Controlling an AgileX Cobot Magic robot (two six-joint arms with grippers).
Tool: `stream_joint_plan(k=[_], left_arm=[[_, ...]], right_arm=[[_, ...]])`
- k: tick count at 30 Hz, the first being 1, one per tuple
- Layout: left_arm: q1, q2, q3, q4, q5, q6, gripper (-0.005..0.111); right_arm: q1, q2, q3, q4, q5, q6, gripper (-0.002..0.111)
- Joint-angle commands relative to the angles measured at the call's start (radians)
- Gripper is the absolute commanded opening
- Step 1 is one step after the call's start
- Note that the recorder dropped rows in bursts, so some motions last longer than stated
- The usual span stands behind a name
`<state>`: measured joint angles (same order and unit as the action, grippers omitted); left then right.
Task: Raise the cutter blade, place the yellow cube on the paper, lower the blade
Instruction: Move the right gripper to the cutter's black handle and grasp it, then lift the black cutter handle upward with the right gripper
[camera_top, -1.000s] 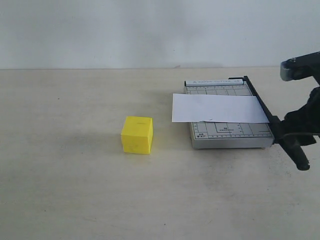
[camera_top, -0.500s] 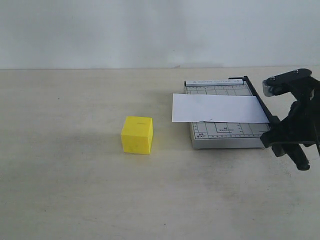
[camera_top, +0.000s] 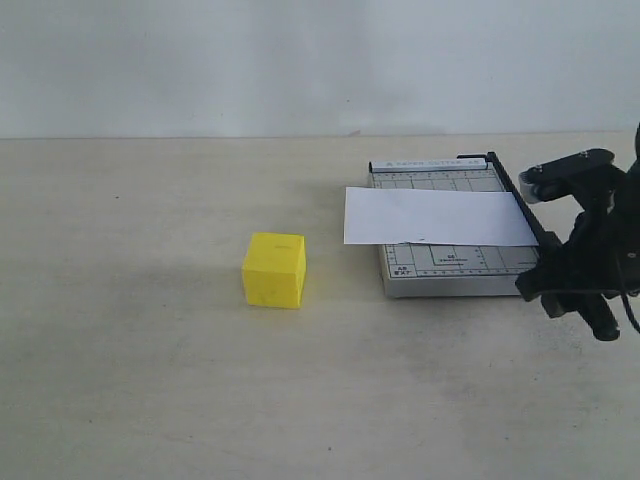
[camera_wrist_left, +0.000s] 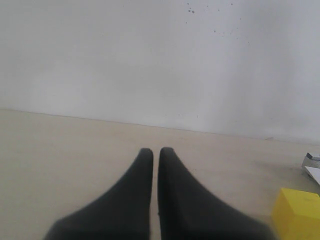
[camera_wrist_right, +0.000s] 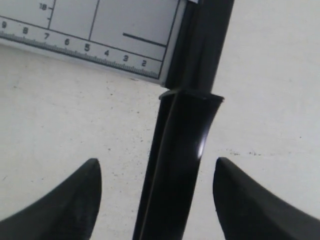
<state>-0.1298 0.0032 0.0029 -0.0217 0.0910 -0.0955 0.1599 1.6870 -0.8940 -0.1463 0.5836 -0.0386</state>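
Note:
The grey trimmer base (camera_top: 455, 262) lies right of centre with the white paper (camera_top: 435, 217) across it. The cutter blade (camera_top: 520, 205) lies flat along the base's right edge, its thick handle (camera_top: 600, 318) sticking out toward the front. My right gripper (camera_top: 572, 283) is open and straddles that handle (camera_wrist_right: 180, 165), one fingertip (camera_wrist_right: 87, 180) on each side, not touching it. The yellow cube (camera_top: 274, 270) stands on the table left of the base, and its corner (camera_wrist_left: 296, 212) shows in the left wrist view. My left gripper (camera_wrist_left: 155, 152) is shut, empty, well above the table.
The base's ruler edge (camera_wrist_right: 85, 47) shows just beyond the right gripper. A pale wall (camera_top: 300, 60) closes the back of the table. Bare tabletop (camera_top: 150, 380) stretches left and in front of the cube.
My right gripper has moved in from the right edge and come down around the blade handle. The cube, paper and blade have not moved.

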Motion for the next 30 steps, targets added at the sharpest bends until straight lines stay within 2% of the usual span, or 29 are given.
stream_joint_plan(k=[1, 9, 22, 23, 26, 28, 29, 30], left_arm=[[0.000, -0.003, -0.003, -0.006, -0.014, -0.009, 0.004], [0.000, -0.003, -0.003, -0.006, -0.014, -0.009, 0.004], [0.000, -0.003, -0.003, -0.006, -0.014, -0.009, 0.004], [0.000, -0.003, -0.003, -0.006, -0.014, -0.009, 0.004], [0.000, -0.003, -0.003, -0.006, -0.014, -0.009, 0.004], [0.000, -0.003, -0.003, -0.006, -0.014, -0.009, 0.004], [0.000, -0.003, -0.003, -0.006, -0.014, -0.009, 0.004], [0.000, -0.003, -0.003, -0.006, -0.014, -0.009, 0.004]], right_arm=[[-0.045, 0.011, -0.004, -0.021, -0.009, 0.077, 0.062], [-0.058, 0.011, -0.004, 0.064, -0.033, 0.088, 0.062], [-0.058, 0.063, -0.002, 0.069, -0.012, 0.088, 0.060], [-0.058, 0.065, -0.002, 0.069, -0.007, 0.088, 0.055], [-0.058, 0.067, -0.002, 0.069, -0.001, 0.084, 0.023], [-0.058, 0.066, -0.002, 0.069, 0.006, 0.078, 0.006], [-0.058, 0.061, -0.002, 0.069, 0.006, 0.072, 0.000], [-0.058, 0.056, -0.002, 0.069, 0.004, 0.067, 0.001]])
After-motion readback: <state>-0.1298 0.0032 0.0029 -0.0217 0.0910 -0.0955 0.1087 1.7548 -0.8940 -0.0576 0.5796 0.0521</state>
